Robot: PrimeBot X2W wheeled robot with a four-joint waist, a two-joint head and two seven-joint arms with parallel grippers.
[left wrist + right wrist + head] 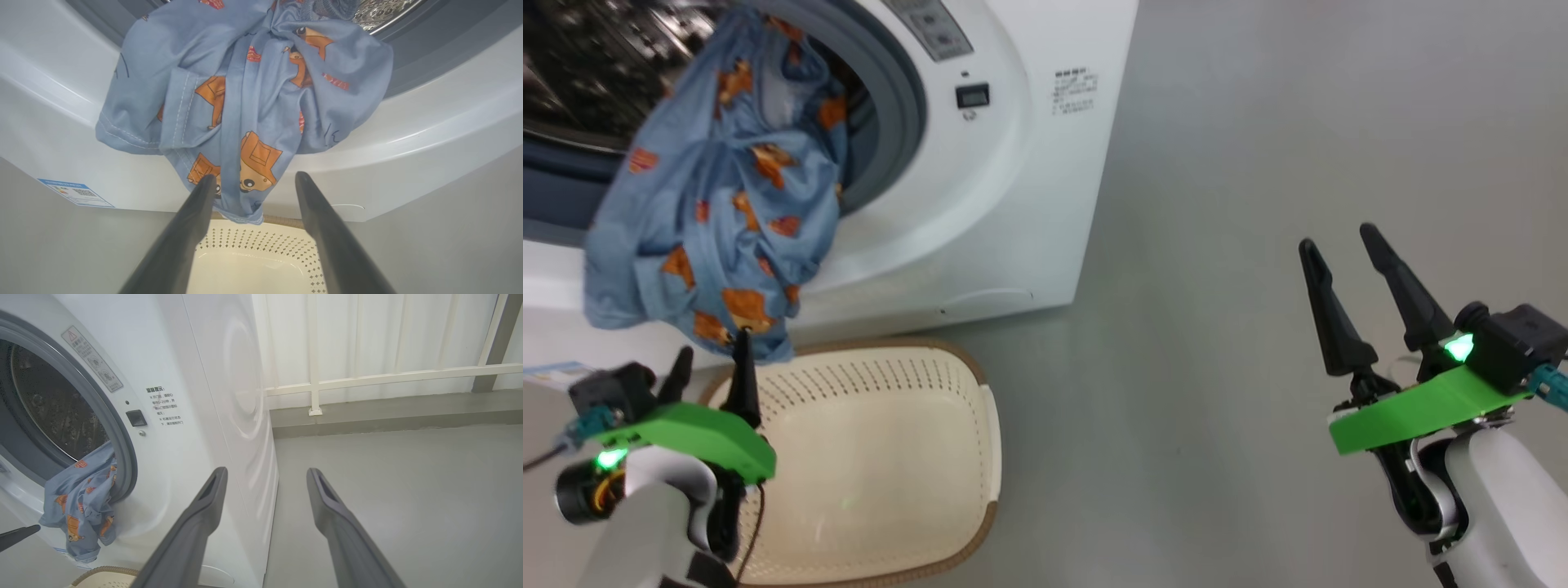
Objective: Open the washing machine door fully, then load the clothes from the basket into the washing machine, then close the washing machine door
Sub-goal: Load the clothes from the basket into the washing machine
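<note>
Two tools stand spread wide, holding nothing. Just ahead of the left tool [714,347] fingertips hangs the hem of the clothes [719,212]. Their long axis runs away from it, up over the lip into the drum [580,65] of the washing machine [1013,163]. Beneath this tool, the basket [992,457] shows no garment inside. The right tool [1338,237] hovers well aside over the floor [1217,245], so the left arm is nearer.

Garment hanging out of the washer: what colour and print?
The garment is light blue with orange-brown cartoon animals; clearest in left wrist view.
</note>
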